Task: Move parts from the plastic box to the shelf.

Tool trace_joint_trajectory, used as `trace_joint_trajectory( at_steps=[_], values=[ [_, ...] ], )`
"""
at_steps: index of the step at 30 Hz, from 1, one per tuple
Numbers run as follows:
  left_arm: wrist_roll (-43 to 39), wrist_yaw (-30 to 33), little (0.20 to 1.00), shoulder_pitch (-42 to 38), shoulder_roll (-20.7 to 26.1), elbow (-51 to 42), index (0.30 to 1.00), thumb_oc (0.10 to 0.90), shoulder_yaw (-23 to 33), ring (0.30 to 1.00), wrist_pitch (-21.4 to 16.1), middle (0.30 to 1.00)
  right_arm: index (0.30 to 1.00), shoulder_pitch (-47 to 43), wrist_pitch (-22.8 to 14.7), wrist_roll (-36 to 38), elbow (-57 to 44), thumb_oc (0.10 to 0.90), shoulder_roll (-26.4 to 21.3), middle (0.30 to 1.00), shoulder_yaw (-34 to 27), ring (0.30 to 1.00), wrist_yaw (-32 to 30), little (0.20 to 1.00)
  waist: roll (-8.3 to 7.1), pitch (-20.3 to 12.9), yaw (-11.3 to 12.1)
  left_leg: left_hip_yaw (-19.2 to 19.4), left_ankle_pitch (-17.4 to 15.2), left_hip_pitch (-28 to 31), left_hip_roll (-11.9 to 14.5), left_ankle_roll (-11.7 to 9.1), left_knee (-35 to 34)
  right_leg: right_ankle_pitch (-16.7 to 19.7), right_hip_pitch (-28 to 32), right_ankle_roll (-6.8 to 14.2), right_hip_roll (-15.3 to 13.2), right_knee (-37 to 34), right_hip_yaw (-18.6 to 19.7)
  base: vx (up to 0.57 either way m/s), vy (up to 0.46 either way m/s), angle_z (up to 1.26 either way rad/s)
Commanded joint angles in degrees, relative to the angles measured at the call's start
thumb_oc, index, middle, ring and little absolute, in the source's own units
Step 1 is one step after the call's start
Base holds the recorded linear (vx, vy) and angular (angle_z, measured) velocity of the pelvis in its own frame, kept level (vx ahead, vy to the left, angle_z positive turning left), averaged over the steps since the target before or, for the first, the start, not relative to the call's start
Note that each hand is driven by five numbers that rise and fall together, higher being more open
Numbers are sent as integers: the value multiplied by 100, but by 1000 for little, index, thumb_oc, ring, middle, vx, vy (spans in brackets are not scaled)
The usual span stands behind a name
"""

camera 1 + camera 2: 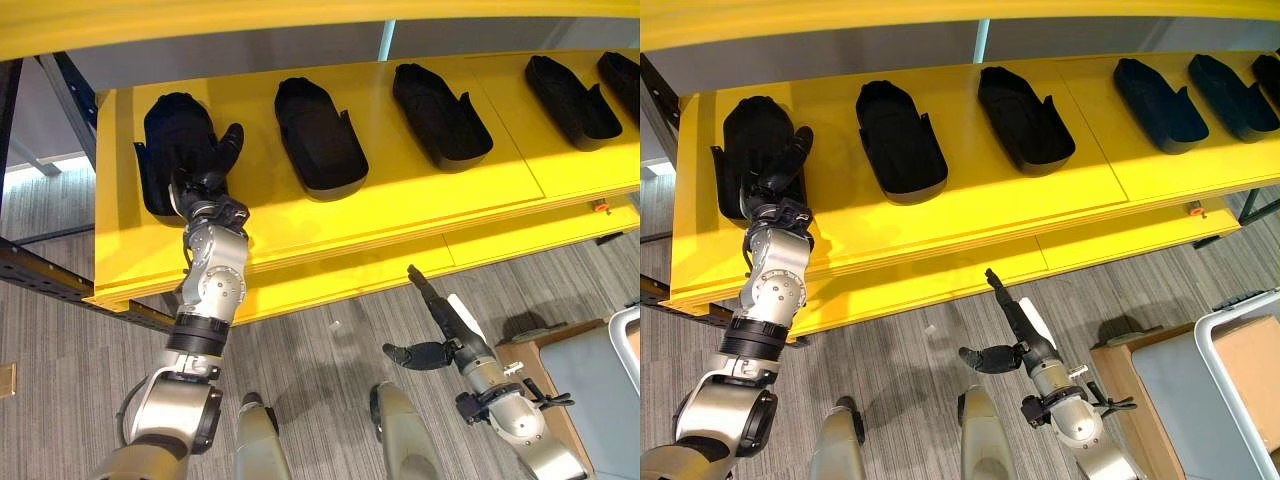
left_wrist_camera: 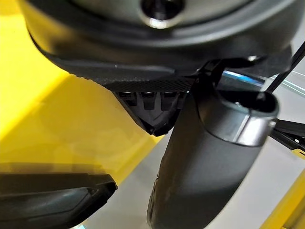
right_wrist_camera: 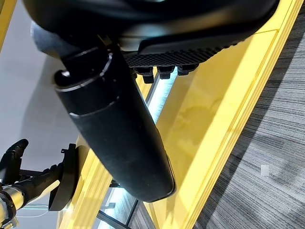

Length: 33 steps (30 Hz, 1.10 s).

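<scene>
The yellow shelf (image 1: 400, 190) is the landmark here. Along its top lie 6 black parts in a row, each with its long axis running front to back, well apart from its neighbours, which looks like a deliberate spacing so each can be set down or lifted without nudging the next.

The left hand (image 1: 205, 165) is up at the shelf's left end, over the leftmost part (image 1: 172, 130). Its fingers reach forward across that part and its thumb stands off to the side. Dark hand on dark part makes the contact hard to read, but the fingers are open, not curled on it. My guess is that this part is being seated or released at the free end of the row.

The right hand (image 1: 440, 330) hangs below and in front of the shelf's front edge, over the grey floor (image 1: 320, 370), fingers straight and spread, thumb out, holding nothing. It seems parked clear of the working arm.

A plastic box (image 1: 622, 345) sits below the shelf's right end.
</scene>
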Motion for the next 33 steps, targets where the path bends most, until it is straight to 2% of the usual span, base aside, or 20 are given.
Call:
trace_joint_trajectory(
  at_steps=[1,10,14,17,20,24,25,27,29,31,32,33],
  values=[
    [131,-296,1000,-1050,168,-382,1000,900,-373,1000,-582,1000,1000,-137,-409,199,-636,900,-177,1000,-53,1000,-67,1000,7,-513,66,163,-188,42,47,423,306,418,152,-231,23,-358,57,0,0,0],
    [233,-310,1000,-1138,373,-682,1000,900,-459,1000,-623,1000,1000,-194,-393,222,-641,900,-183,1000,-83,1000,-29,1000,30,-533,96,148,-182,12,44,439,311,420,146,-237,24,-353,46,0,0,0],
    [913,-327,1000,-1133,807,-1023,1000,900,-544,1000,-434,1000,1000,-216,-430,233,-670,900,-230,1000,-194,1000,6,1000,53,-528,115,146,-177,-12,30,442,327,426,113,-243,14,-329,33,0,0,0],
    [1019,-317,1000,-1089,888,-1049,1000,900,-520,1000,-445,1000,1000,-216,-440,252,-678,900,-235,1000,-224,1000,29,1000,56,-527,121,141,-181,-17,27,446,341,425,106,-246,13,-318,35,0,0,0],
    [1890,-342,1000,-1064,1456,-1132,1000,900,-530,1000,-215,1000,1000,-208,-541,345,-629,900,-257,1000,-324,1000,142,1000,87,-528,137,151,-177,-44,24,446,353,424,78,-253,4,-304,20,0,0,0],
    [2187,-389,1000,-1002,1677,-1213,1000,900,-543,1000,-167,1000,1000,-208,-573,391,-616,900,-271,1000,-365,1000,183,1000,103,-528,145,147,-175,-65,20,448,364,425,63,-255,6,-298,8,0,0,0],
    [2549,-535,1000,-849,1995,-1375,1000,900,-545,1000,-123,1000,1000,-183,-633,458,-629,900,-279,1000,-431,1000,235,1000,115,-537,159,151,-171,-68,26,448,358,424,58,-255,9,-300,3,0,0,0],
    [2977,-647,1000,-603,2281,-1589,1000,900,-512,1000,-28,1000,1000,-165,-669,497,-618,900,-280,1000,-484,1000,289,1000,129,-544,174,148,-170,-85,29,448,365,427,42,-249,10,-302,1,0,0,0],
    [3538,-956,1000,-279,2755,-1818,1000,900,-488,1000,79,1000,1000,-130,-728,561,-619,900,-282,1000,-576,1000,357,1000,146,-553,188,146,-161,-98,34,447,358,428,32,-247,9,-309,1,0,0,0],
    [4004,-1136,1000,-11,3086,-2103,1000,900,-469,1000,160,1000,1000,-124,-758,597,-600,900,-284,1000,-612,1000,409,1000,157,-549,219,141,-158,-110,37,447,353,438,28,-245,8,-316,-4,0,0,0],
    [4006,-1137,1000,2,3087,-2111,1000,900,-458,1000,163,1000,1000,-126,-758,597,-599,900,-286,1000,-605,1000,409,1000,157,-552,213,141,-158,-110,35,447,353,436,27,-245,7,-315,-4,0,0,0],
    [4491,-1367,1000,595,3504,-2505,1000,900,-215,1000,200,1000,1000,-93,-783,643,-598,900,-259,1000,-682,1000,485,1000,169,-554,257,142,-162,-122,40,446,363,435,27,-244,10,-322,-7,0,0,0]
  ],
)
